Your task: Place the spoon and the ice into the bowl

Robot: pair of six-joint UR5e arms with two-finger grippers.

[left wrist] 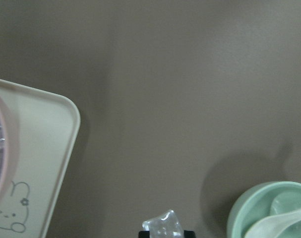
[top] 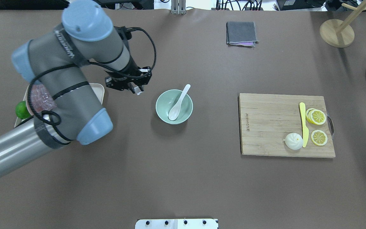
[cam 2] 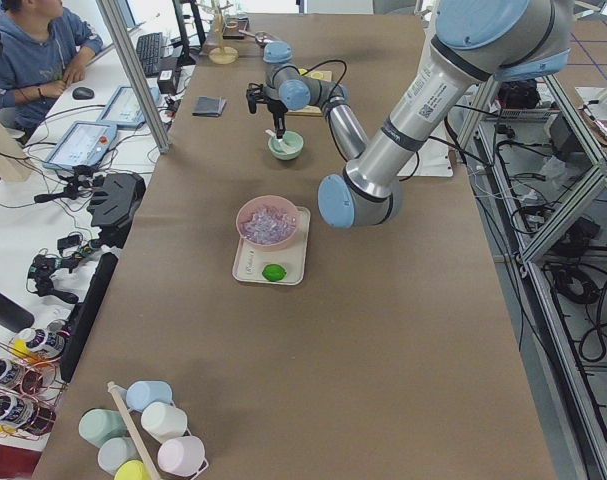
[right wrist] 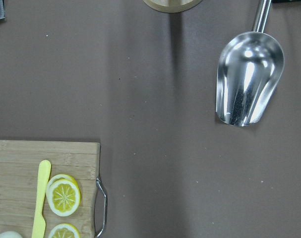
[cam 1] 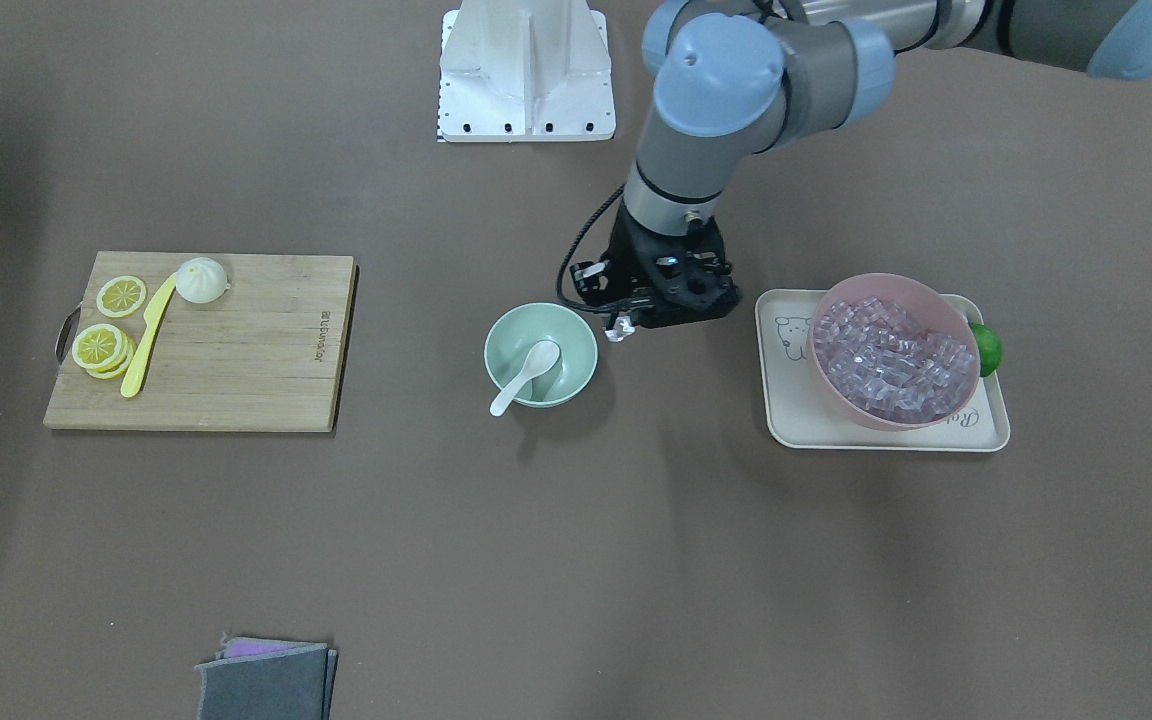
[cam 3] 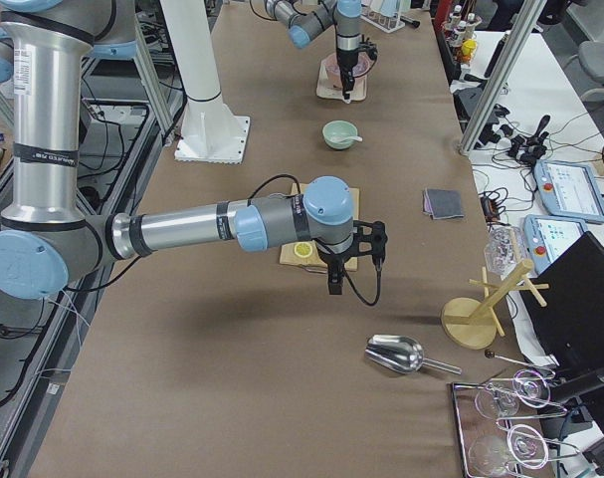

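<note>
The white spoon (cam 1: 526, 375) lies in the mint-green bowl (cam 1: 508, 345) at the table's middle, scoop down inside and handle over the rim. My left gripper (cam 1: 622, 326) hangs just beside the bowl, between it and the tray, shut on a clear ice cube (left wrist: 162, 225). The left wrist view shows the cube at the bottom edge, with the bowl (left wrist: 242, 213) and spoon (left wrist: 281, 223) to its right. Many more ice cubes (cam 1: 891, 360) fill the pink bowl (cam 1: 876, 283). My right gripper (cam 3: 335, 281) shows only in the exterior right view, above the table past the cutting board; I cannot tell its state.
The pink bowl and a lime (cam 1: 986, 348) stand on a cream tray (cam 1: 786, 405). A wooden cutting board (cam 1: 256, 350) carries a yellow knife (cam 1: 148, 340), lemon slices and a garlic bulb. A grey cloth (cam 1: 266, 680), a metal scoop (right wrist: 247, 82) and a wooden stand (top: 337, 33) lie further off.
</note>
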